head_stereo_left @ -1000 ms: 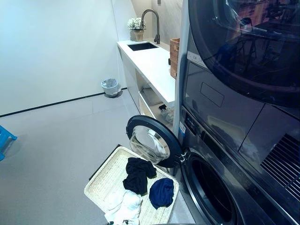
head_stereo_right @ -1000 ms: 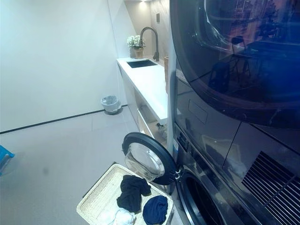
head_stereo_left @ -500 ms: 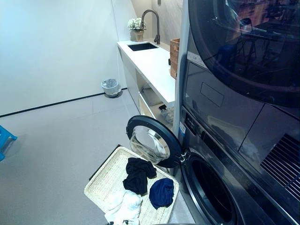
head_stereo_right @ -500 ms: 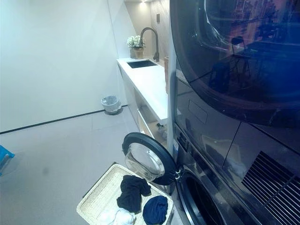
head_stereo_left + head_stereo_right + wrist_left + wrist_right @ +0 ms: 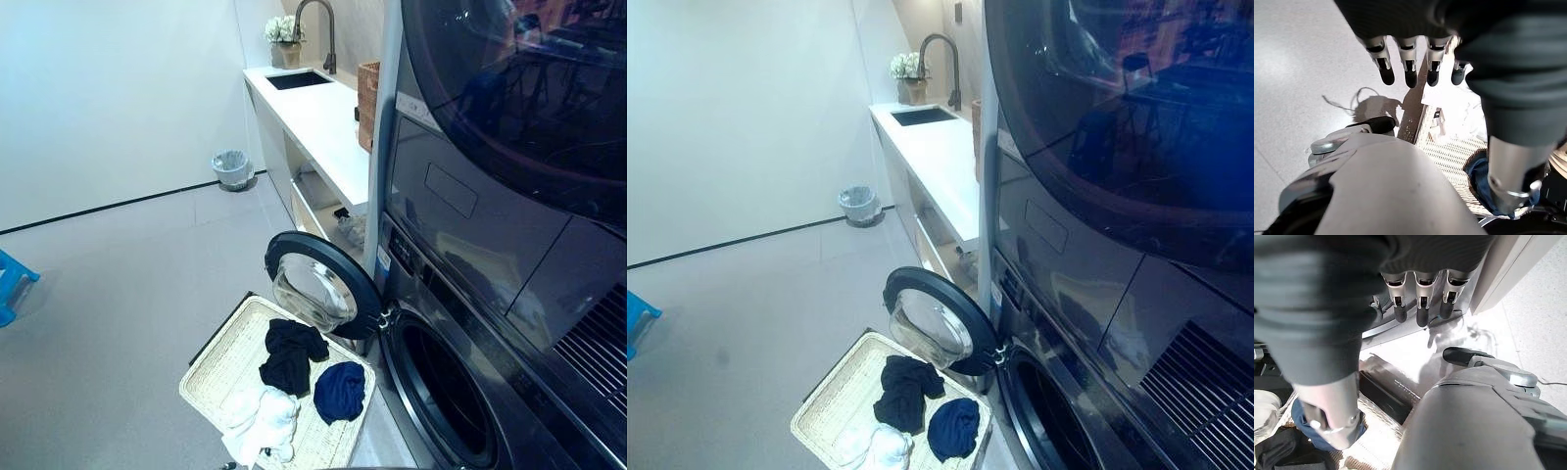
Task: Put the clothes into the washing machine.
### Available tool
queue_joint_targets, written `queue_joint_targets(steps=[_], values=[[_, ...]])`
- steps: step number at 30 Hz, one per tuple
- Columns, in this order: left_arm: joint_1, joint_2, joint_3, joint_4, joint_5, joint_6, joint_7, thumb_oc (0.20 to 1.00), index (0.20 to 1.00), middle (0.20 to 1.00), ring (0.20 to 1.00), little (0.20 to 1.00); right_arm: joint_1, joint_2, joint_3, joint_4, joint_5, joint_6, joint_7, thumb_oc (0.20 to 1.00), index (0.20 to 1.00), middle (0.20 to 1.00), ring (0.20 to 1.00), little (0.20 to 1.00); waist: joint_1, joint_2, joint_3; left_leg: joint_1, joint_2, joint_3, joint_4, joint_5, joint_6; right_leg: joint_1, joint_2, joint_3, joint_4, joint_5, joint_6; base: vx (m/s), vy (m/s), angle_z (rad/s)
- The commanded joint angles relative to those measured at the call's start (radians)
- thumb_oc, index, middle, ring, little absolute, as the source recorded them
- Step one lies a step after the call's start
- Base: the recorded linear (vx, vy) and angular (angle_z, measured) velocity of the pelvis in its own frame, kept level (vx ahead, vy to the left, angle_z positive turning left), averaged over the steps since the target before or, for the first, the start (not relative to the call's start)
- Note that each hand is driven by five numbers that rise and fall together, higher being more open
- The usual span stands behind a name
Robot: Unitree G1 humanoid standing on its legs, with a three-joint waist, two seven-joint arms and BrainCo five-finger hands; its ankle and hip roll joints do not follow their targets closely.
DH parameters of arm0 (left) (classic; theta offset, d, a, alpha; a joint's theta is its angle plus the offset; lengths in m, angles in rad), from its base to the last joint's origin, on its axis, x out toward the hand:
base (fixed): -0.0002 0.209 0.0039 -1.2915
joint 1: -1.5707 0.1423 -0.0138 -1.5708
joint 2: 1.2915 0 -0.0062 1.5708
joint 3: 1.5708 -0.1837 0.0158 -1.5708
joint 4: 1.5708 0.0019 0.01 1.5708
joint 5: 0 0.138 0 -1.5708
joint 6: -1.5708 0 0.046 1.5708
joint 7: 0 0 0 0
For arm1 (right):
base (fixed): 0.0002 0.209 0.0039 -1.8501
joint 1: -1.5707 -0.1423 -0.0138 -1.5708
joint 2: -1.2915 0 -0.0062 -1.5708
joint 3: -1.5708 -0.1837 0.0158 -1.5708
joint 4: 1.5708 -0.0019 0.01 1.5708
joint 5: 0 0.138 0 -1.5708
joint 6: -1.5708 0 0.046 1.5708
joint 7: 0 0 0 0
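Observation:
A flat wicker basket (image 5: pixel 220 345) lies on the floor in front of the washing machine (image 5: pixel 441 392), whose round door (image 5: pixel 318 289) stands swung open over the basket's far corner. In the basket lie a black garment (image 5: pixel 289 354), a dark blue one (image 5: pixel 340 390) and a white one (image 5: pixel 260 421). My left hand (image 5: pixel 1408 73) hangs with straight fingers above the basket's edge, holding nothing; the white garment (image 5: pixel 1459 105) shows past it. My right hand (image 5: pixel 1421 308) hangs open by the machine's base, with the blue garment (image 5: pixel 1300 423) off to its side.
A dark dryer (image 5: pixel 519 88) is stacked on the washer. A white counter (image 5: pixel 323 117) with a sink and tap runs along the wall behind, bearing a wicker box (image 5: pixel 368 88). A small waste bin (image 5: pixel 232 166) and a blue stool (image 5: pixel 10 284) stand on the grey floor.
The whole picture has shifted a little, so the camera has moved. The basket, the clothes and the machine door lie as before.

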Motion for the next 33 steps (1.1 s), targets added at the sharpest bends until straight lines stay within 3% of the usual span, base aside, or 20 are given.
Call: queue_joint_targets(steps=[1, 6, 10, 14, 17, 19, 23, 24, 27, 33], values=[[-0.136, 0.011, 0.007, -0.010, -0.133, -0.089, 0.047, 1.000, 1.000, 1.000, 1.000, 1.000, -0.136, -0.022, -0.004, -0.020, 0.050, -0.055, 0.000, 1.000, 1.000, 1.000, 1.000, 1.000, 0.031, -0.029, 0.118, -0.020, -0.041, 0.037, 0.001, -0.056, 0.035, -0.142, -0.057, 0.011, 0.054, 0.051, 0.057, -0.20, 0.038, -0.02], [-0.228, 0.021, 0.004, -0.093, -0.268, -0.214, 0.131, 1.000, 1.000, 1.000, 1.000, 1.000, -0.225, -0.034, 0.031, -0.070, 0.069, -0.096, -0.022, 1.000, 1.000, 1.000, 1.000, 1.000, 0.029, -0.011, 0.216, -0.138, -0.053, 0.014, 0.001, -0.026, 0.043, -0.270, -0.042, 0.030, 0.060, 0.076, 0.044, -0.18, 0.019, 0.03], [-0.290, 0.033, -0.006, -0.155, -0.275, -0.288, 0.209, 1.000, 1.000, 1.000, 1.000, 1.000, -0.292, -0.039, 0.051, -0.090, 0.084, -0.112, -0.047, 1.000, 1.000, 1.000, 1.000, 1.000, 0.037, 0.001, 0.272, -0.215, -0.064, -0.011, 0.001, -0.004, 0.046, -0.353, -0.034, 0.027, 0.095, 0.076, 0.037, -0.12, 0.020, 0.05], [-0.366, 0.054, -0.016, -0.231, -0.241, -0.351, 0.362, 1.000, 1.000, 1.000, 1.000, 1.000, -0.378, -0.068, 0.066, -0.116, 0.107, -0.134, -0.046, 1.000, 1.000, 1.000, 1.000, 1.000, 0.041, 0.006, 0.333, -0.284, -0.070, -0.022, 0.001, 0.019, 0.046, -0.437, -0.033, 0.024, 0.139, 0.078, 0.036, -0.08, 0.031, 0.03], [-0.408, 0.074, -0.017, -0.275, -0.195, -0.356, 0.445, 1.000, 1.000, 1.000, 1.000, 1.000, -0.422, -0.082, 0.078, -0.135, 0.137, -0.140, -0.041, 1.000, 1.000, 1.000, 1.000, 1.000, 0.045, 0.002, 0.363, -0.318, -0.071, -0.020, 0.002, 0.033, 0.047, -0.484, -0.032, 0.022, 0.165, 0.082, 0.039, -0.08, -0.006, 0.02], [-0.470, 0.109, -0.019, -0.341, -0.080, -0.352, 0.587, 1.000, 1.000, 1.000, 1.000, 1.000, -0.463, -0.097, 0.103, -0.186, 0.176, -0.145, -0.046, 1.000, 1.000, 1.000, 1.000, 1.000, 0.049, -0.011, 0.385, -0.396, -0.074, -0.017, 0.045, 0.043, 0.045, -0.570, -0.027, 0.016, 0.216, 0.084, 0.041, -0.10, -0.018, -0.03], [-0.554, 0.162, -0.043, -0.387, 0.122, -0.318, 0.740, 1.000, 1.000, 1.000, 1.000, 1.000, -0.488, -0.121, 0.122, -0.245, 0.207, -0.147, -0.066, 1.000, 1.000, 1.000, 1.000, 1.000, 0.045, -0.028, 0.385, -0.554, -0.088, -0.026, 0.181, 0.027, 0.036, -0.696, -0.030, 0.004, 0.287, 0.083, 0.041, -0.06, -0.022, 0.05], [-0.560, 0.166, -0.046, -0.390, 0.131, -0.316, 0.749, 1.000, 1.000, 1.000, 1.000, 1.000, -0.489, -0.122, 0.124, -0.250, 0.209, -0.148, -0.069, 1.000, 1.000, 1.000, 1.000, 1.000, 0.045, -0.029, 0.385, -0.567, -0.089, -0.026, 0.192, 0.026, 0.035, -0.707, -0.030, 0.004, 0.293, 0.082, 0.041, -0.05, -0.040, 0.13], [-0.624, 0.216, -0.096, -0.409, 0.355, -0.272, 0.858, 1.000, 1.000, 1.000, 1.000, 1.000, -0.504, -0.141, 0.138, -0.299, 0.239, -0.149, -0.085, 1.000, 1.000, 1.000, 1.000, 1.000, 0.038, -0.044, 0.385, -0.675, -0.100, -0.028, 0.269, 0.012, 0.035, -0.803, -0.029, 0.003, 0.339, 0.085, 0.043, -0.04, -0.044, 0.07], [-0.705, 0.267, -0.176, -0.403, 0.543, -0.226, 0.942, 1.000, 1.000, 1.000, 1.000, 1.000, -0.535, -0.183, 0.152, -0.371, 0.270, -0.153, -0.102, 1.000, 1.000, 1.000, 1.000, 1.000, 0.022, -0.054, 0.385, -0.815, -0.108, -0.026, 0.335, 0.008, 0.036, -0.941, -0.010, 0.017, 0.398, 0.090, 0.042, -0.05, 0.011, -0.02]])
